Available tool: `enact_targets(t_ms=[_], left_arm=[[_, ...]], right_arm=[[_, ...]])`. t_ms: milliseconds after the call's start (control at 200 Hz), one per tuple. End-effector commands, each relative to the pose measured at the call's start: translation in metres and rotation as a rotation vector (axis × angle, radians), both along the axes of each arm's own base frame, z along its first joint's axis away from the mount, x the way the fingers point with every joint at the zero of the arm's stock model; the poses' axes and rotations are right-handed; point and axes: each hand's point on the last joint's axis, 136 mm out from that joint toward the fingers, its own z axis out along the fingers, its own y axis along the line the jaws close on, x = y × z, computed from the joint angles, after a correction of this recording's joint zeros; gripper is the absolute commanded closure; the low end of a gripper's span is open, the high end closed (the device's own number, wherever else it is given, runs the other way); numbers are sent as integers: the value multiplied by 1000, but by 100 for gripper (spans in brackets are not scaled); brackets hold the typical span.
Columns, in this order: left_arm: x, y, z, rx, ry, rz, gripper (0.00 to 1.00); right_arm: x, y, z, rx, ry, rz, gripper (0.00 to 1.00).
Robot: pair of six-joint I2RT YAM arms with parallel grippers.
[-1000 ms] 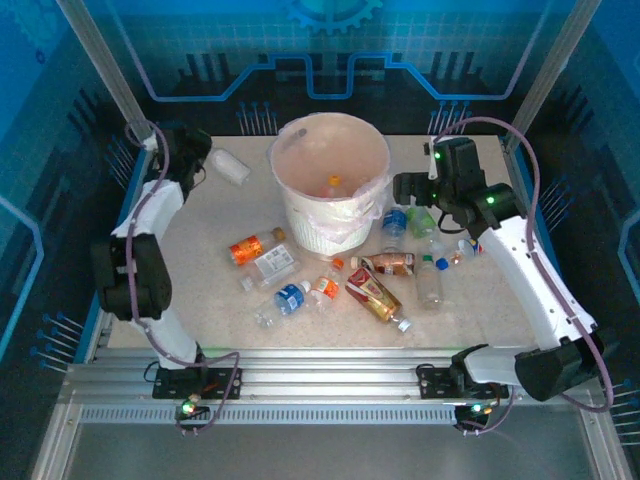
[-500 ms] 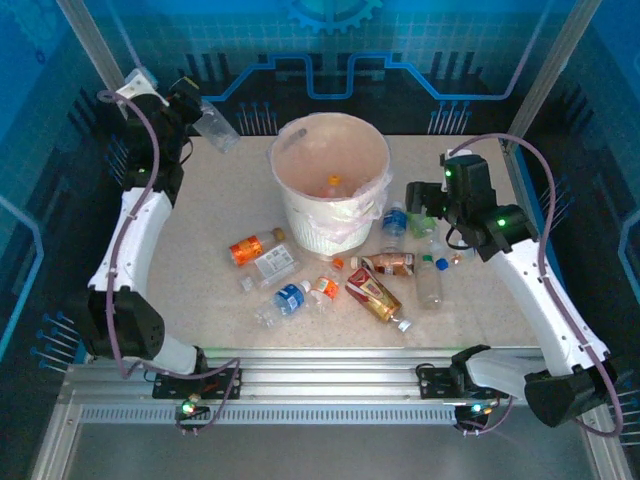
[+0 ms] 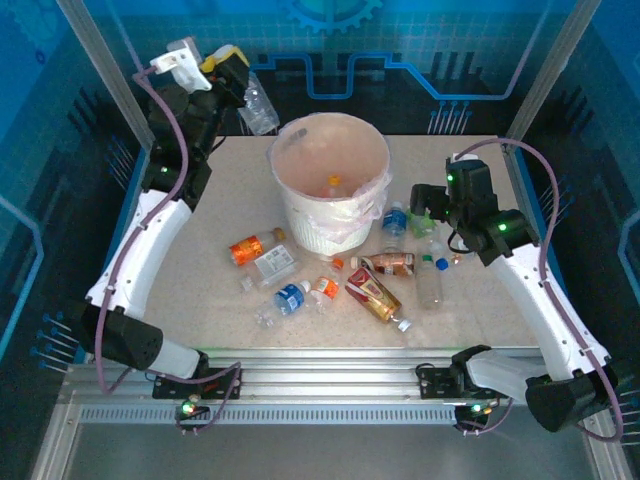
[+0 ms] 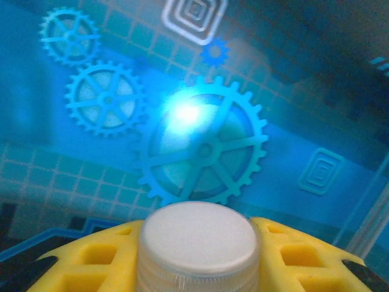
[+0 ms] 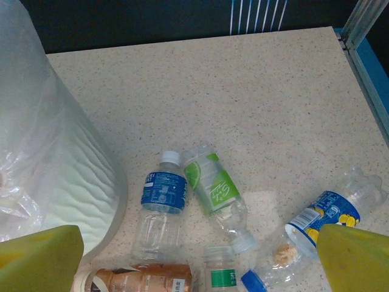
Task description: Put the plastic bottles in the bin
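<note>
My left gripper [image 3: 232, 75] is clamped on a white-capped clear bottle [image 3: 258, 103], high over the far-left corner of the bench [image 3: 215, 290] — short of the bin [image 3: 315, 225] at far centre. Advised: carry it right past the rim before release. My right gripper [image 3: 422, 203] hangs, jaws apart, over loose bottles [image 5: 161, 191].

Left arm [image 3: 140, 250] and right arm [image 3: 545, 300]: white link shells, black joint housings, purplish cables [image 3: 179, 118] looping behind each wrist, green lights [image 3: 499, 226], and yellow fingers [image 4: 124, 243] with square recesses.
</note>
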Motion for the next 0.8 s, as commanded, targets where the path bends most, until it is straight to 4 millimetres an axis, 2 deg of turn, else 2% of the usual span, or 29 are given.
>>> enact_targets(t_ms=[0, 290, 580, 795], left_arm=[[-4, -28, 22, 48, -84, -67, 73], [-1, -93, 0, 151, -51, -204, 73], [3, -150, -50, 278, 35, -341, 72], [15, -171, -89, 350, 111, -377, 72]], right_arm=[[-3, -8, 1, 17, -12, -39, 0], [-4, -10, -3, 24, -5, -56, 0], [-8, -18, -15, 22, 41, -108, 0], [-12, -22, -27, 28, 71, -133, 0]])
